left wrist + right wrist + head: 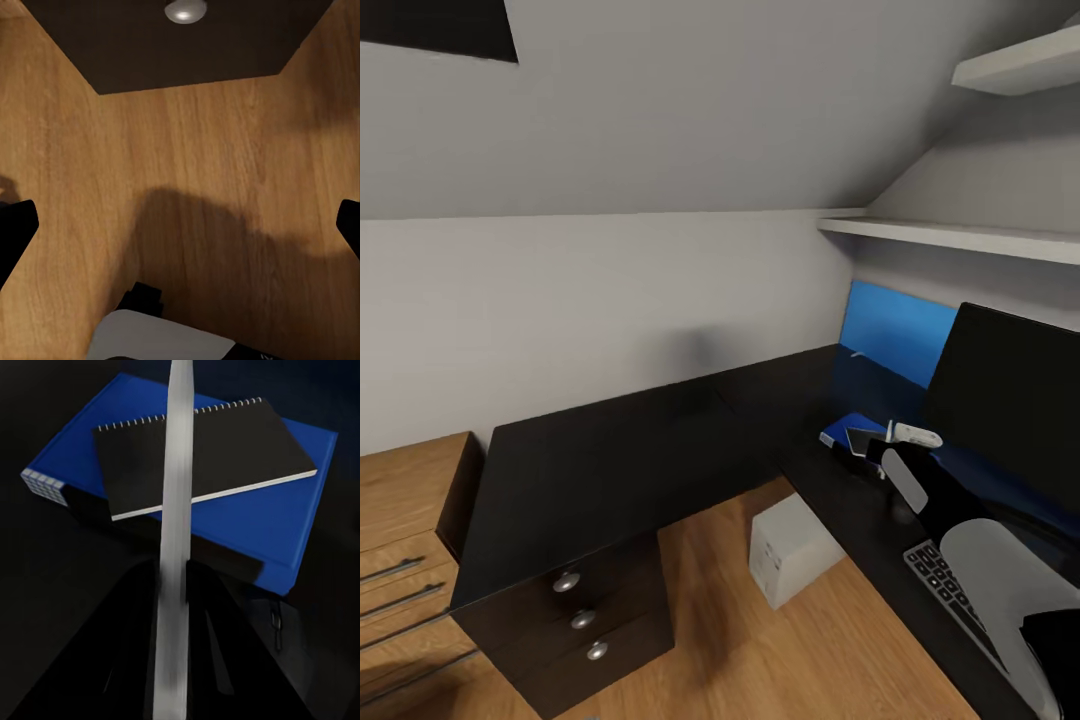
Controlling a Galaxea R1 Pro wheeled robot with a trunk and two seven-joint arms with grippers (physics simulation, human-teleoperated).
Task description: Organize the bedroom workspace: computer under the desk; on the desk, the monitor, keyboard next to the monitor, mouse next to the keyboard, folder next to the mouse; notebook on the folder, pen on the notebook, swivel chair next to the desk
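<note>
Desk (660, 450) space is being seen in the head view as a glossy black L running from centre left to lower right of the frame. At the right edge the monitor (1010, 400) is standing on it, with the keyboard (945, 585) lying below it toward the lower right corner. The computer (790, 550) is resting on the wood floor (810, 650) at lower centre, just beside the desk's front edge. Right of centre, the folder (840, 432) is lying flat on the desk, with the notebook (862, 437) stacked on it.

The pen (913, 435) is being gripped by the right gripper (890, 445), whose fingers are closed around it, and is being held just above the stack. In the right wrist view the pen (176, 532) is running down the middle of the frame, crossing over the notebook (202, 454) and the folder (262, 532); contact between pen and notebook cannot be judged.

In the left wrist view the left gripper (180, 225) is being held spread wide, 1 dark fingertip at each side edge, over bare floor (187, 150), with a black drawer unit (180, 37) at the top of the frame.
</note>
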